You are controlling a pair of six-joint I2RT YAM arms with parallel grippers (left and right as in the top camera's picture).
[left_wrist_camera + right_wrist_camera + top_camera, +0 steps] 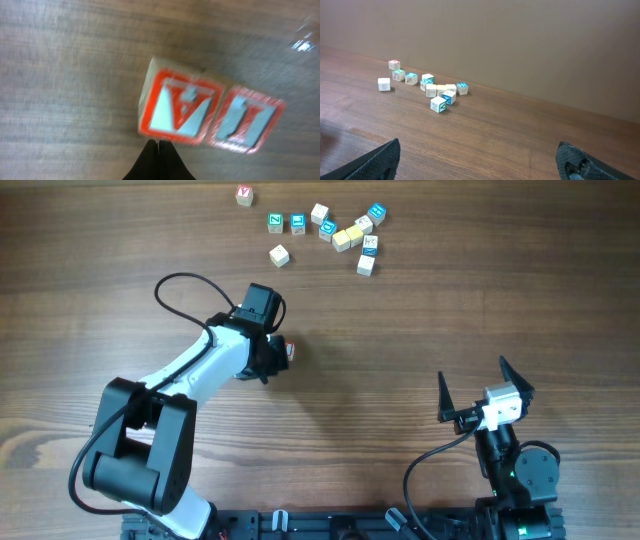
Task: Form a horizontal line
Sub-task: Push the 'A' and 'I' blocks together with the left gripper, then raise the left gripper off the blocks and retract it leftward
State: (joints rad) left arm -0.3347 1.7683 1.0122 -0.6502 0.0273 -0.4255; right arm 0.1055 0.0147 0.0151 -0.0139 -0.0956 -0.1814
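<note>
left gripper (159,150): my fingers are pressed together with nothing between them. The tips sit just below the near edge of the red "A" block (180,107); I cannot tell if they touch it.
left arm (200,365): stretched out over the middle of the table (420,320), its wrist covering most of what lies under it.
line: two red-lettered blocks only. The "A" block and a second red block (247,120) stand side by side with faces touching, and the pair is slightly tilted in my wrist view. From overhead only a sliver of red (291,351) shows beside my wrist.
loose blocks: bunched near the far edge, well apart from the pair.
- another red-lettered one (244,194), off alone to the left
- a green-lettered one (275,222), just beside a blue one (297,223)
- a plain pale one (279,255), by itself
- a yellow one (342,240), inside the tight cluster
- a white dark-marked one (366,265), at the cluster's near side
right gripper (472,370): spread wide and holding nothing. It is parked at the near right of the table, facing the cluster.
</note>
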